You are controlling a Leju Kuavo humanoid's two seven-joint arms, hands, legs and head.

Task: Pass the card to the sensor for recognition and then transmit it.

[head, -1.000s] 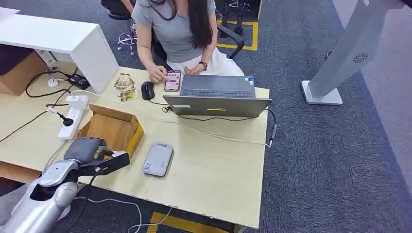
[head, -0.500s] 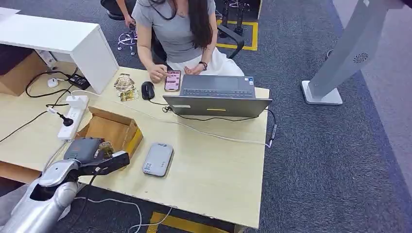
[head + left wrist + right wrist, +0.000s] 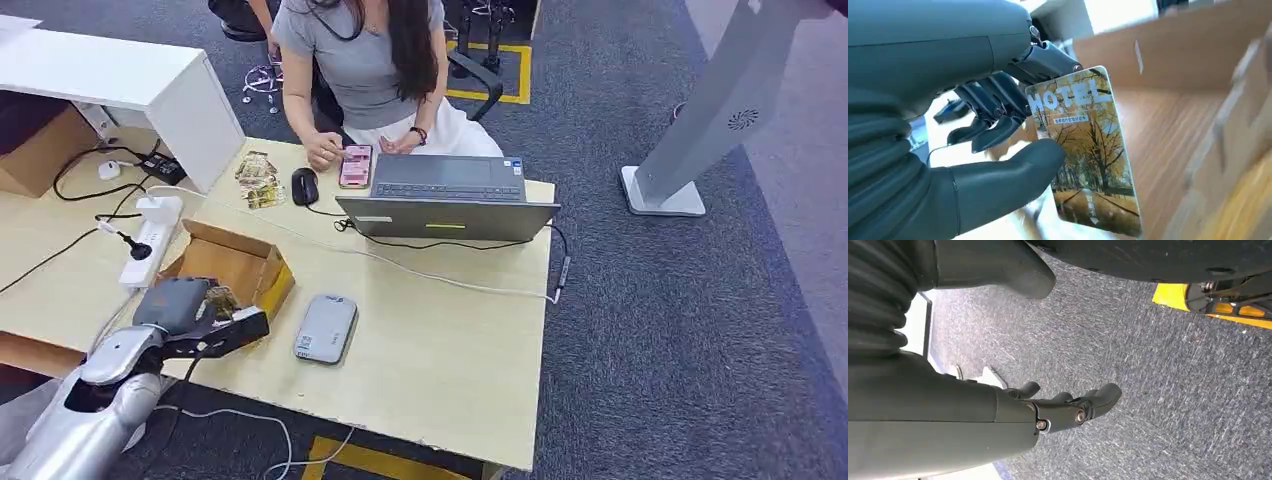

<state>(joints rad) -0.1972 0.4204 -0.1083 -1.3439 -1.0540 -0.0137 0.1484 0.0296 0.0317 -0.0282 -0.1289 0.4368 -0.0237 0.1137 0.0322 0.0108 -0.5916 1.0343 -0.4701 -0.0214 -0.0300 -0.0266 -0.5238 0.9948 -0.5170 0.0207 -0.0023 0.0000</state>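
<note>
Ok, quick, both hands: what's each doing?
Left robot hand: holding the hotel card.
Right robot hand: open, holding nothing.

Card (image 3: 1087, 155) lower corner cut by frame edge, thumb covers one edge; box (image 3: 1198, 65) behind it blurred; small print unreadable.

— What sits on the far side of the table (image 3: 440, 350)?
— A person (image 3: 365, 70) faces an open laptop (image 3: 447, 197), fingers on a pink phone (image 3: 355, 165), with a black mouse (image 3: 304, 186) just left of it.
— And to the left?
— A white power strip (image 3: 150, 240), near an open cardboard box (image 3: 232, 266).
</note>
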